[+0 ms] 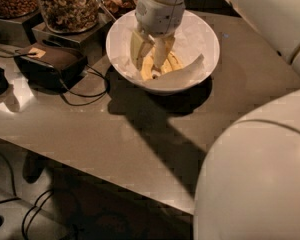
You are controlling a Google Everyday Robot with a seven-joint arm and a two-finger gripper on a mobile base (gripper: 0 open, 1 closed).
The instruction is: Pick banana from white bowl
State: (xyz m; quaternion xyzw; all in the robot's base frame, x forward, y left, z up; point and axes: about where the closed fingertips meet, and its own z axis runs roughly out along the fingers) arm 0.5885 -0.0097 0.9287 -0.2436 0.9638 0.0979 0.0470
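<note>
Dimly lit and grey-brown, a tabletop point(90, 129) carried the white bowl point(211, 40) near its far edge, with the robot's dark shadow point(155, 124) running from the bowl toward the near edge. Crumpled white paper point(190, 70) lined the bowl, one fold of it reaching the front rim. The gripper point(146, 64), hanging from a white wrist point(160, 9), was down inside the left half of the bowl. Its two pale fingers point(136, 49) stood apart with a clear gap between them and closed on nothing that could be made out, their tips at the level of the fruit. The banana point(150, 72), yellow and curved, lay on the paper in the gap between the fingers; whether either tip was touching it could not be told. More yellow fruit point(173, 62) lay just beside it to the right, partly hidden behind the right-hand finger. Left of the bowl, glass jars of nuts point(72, 4) stood in a row on low dark stands point(60, 34) along the back of the table. In front of them sat a black box point(50, 66) with a tan tag point(36, 52) on top, and thin black cables point(90, 86) looped from it across the table toward the bowl. The robot's rounded white body point(255, 174) filled the lower right corner, and part of its arm point(270, 14) crossed the upper right. Below the table's near edge, more cables point(35, 214) lay on the floor.
</note>
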